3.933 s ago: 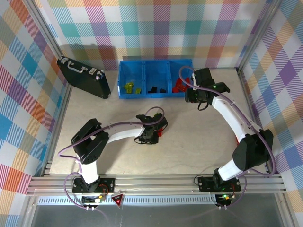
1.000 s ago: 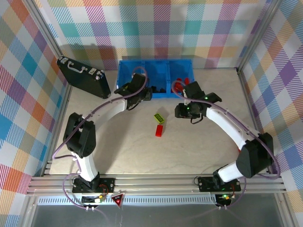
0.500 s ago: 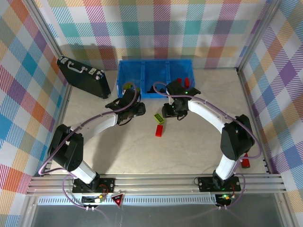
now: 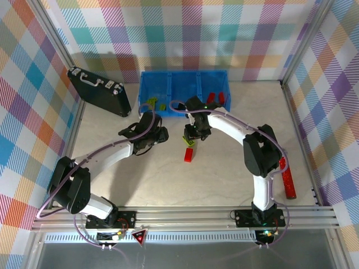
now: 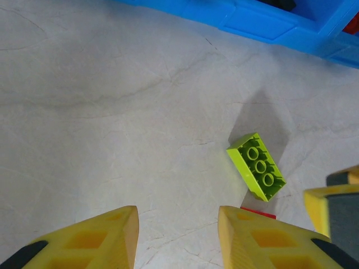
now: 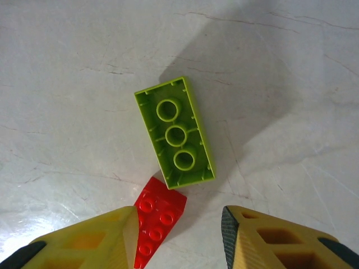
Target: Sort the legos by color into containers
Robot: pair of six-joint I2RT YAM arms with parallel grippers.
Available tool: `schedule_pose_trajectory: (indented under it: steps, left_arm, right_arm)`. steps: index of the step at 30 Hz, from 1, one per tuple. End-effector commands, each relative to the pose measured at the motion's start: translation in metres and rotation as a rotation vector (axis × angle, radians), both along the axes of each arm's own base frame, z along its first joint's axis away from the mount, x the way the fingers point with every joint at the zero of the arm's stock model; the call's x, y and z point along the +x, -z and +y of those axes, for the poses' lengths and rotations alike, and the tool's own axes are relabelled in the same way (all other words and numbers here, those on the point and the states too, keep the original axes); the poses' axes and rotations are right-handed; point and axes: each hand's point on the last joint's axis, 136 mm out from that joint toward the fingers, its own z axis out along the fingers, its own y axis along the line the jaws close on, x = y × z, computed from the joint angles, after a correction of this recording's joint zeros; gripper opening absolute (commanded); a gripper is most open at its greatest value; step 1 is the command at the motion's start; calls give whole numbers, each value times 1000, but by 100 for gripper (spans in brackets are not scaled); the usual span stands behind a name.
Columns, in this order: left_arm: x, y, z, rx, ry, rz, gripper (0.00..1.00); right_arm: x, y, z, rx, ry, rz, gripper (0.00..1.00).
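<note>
Plenty of bare table across the near half, nothing lying between the arm bases and the two loose bricks. Tighter at the far edge: blue bin up against the back wall, black briefcase angled off its left end. Red glittery tube along the right rail, well apart from the action.

Mid-table, just in front of the bin's front wall: lime green brick, hollow underside up. Right beside it on the near side, a red brick, studs up, corner to corner with the green; touching or a hair apart, hard to tell. More green pieces down in the bin's left compartment, red ones in the right.

Left arm stretched long from its base, sweeping up and to the right. Left gripper over the table just left of the green brick, fingers parted, nothing between them but pale veined tabletop.

Right arm rising from its base, bent at the elbow, forearm arcing left along the bin front. Right gripper pointing down over the pair, fingers spread either side of the red brick's end in the wrist view, empty, gripping neither.
</note>
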Motion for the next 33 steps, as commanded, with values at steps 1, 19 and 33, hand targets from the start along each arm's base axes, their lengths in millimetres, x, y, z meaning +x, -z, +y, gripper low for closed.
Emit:
schedule_pose_trajectory:
  steps: [1,19,33]
  left_arm:
    - [-6,-6,8,-21,-28,-5,42]
    - [-21,-6,18,-26,-50,6,42]
    - [-26,-9,23,11,-57,35,42]
  right_arm:
    - [0,2,5,-36,-53,2,45]
    - [16,27,6,-152,-131,-9,46]
    - [12,30,10,-136,-150,14,48]
